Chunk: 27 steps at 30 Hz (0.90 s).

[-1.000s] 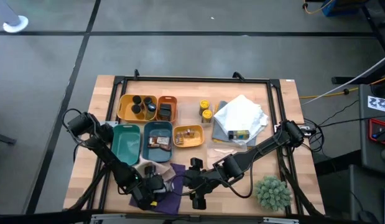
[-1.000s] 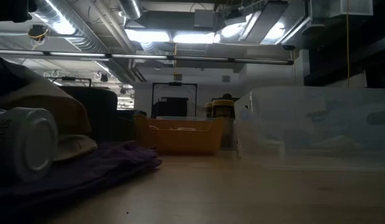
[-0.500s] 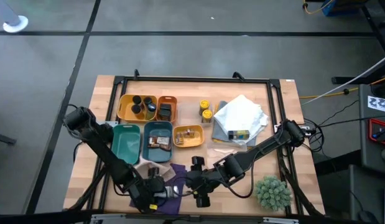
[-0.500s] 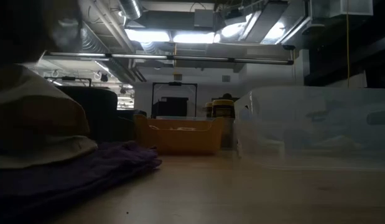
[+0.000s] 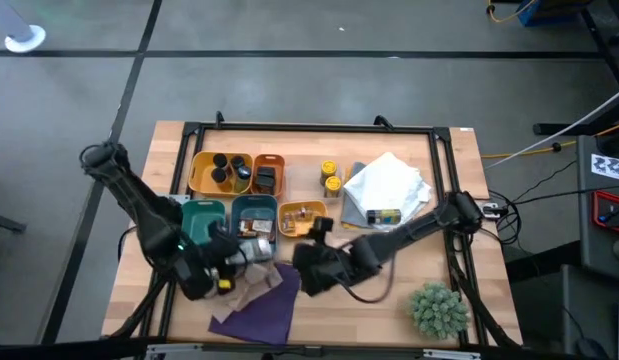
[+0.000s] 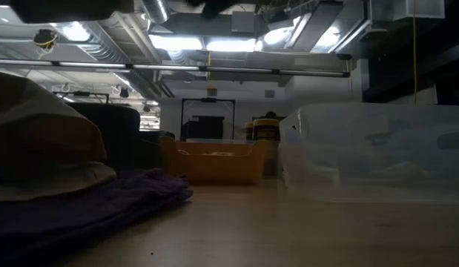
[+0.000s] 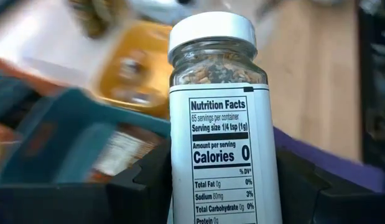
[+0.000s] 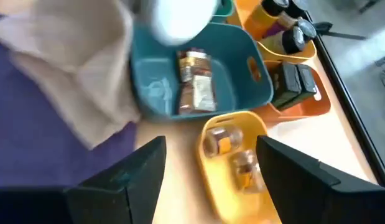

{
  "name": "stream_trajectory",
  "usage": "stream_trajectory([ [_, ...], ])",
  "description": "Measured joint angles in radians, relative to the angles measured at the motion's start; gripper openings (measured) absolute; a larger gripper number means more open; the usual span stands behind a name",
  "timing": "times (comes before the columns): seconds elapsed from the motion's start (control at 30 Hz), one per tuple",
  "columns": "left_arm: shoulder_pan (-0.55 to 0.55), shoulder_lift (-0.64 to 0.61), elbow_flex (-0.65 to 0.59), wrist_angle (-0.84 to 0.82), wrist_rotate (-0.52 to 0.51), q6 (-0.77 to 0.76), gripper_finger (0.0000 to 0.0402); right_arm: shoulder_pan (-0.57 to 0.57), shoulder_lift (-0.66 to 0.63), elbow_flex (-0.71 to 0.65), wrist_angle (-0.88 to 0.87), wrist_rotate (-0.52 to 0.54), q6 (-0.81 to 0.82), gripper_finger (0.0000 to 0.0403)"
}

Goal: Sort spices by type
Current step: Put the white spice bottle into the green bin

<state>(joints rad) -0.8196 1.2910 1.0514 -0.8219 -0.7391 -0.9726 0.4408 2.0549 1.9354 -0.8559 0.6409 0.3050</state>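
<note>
Left hand point(image 5: 229, 262) lifted white-capped jar point(image 7: 220, 118) toward trays

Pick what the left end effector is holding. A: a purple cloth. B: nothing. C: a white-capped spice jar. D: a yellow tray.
C: in the left wrist view the jar, white cap up and nutrition label facing the camera, sits clamped in the left end effector.

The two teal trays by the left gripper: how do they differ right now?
The left teal tray looks bare inside; the right teal tray holds a brownish spice packet. The left gripper, shut on a white-capped jar, hangs at the right tray's near edge, not the left tray's. Both are teal plastic and sit side by side.
</note>
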Motion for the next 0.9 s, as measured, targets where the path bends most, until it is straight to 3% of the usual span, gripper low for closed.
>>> stream_trajectory([
  [0.3,-0.068,-0.137,-0.106,-0.120,-0.227,-0.175,0.0190,-0.156,0.056,0.000,0.320,-0.075,-0.222,0.0250],
  [0.57,-0.100,-0.173,-0.174,-0.132,-0.307,-0.234,0.0192,-0.247,0.114,0.002,0.587,-0.211,-0.322,0.0250],
  [0.9,-0.101,-0.169,-0.178,-0.143,-0.332,-0.236,0.0192,-0.274,0.181,-0.002,0.761,-0.234,-0.343,0.0250],
])
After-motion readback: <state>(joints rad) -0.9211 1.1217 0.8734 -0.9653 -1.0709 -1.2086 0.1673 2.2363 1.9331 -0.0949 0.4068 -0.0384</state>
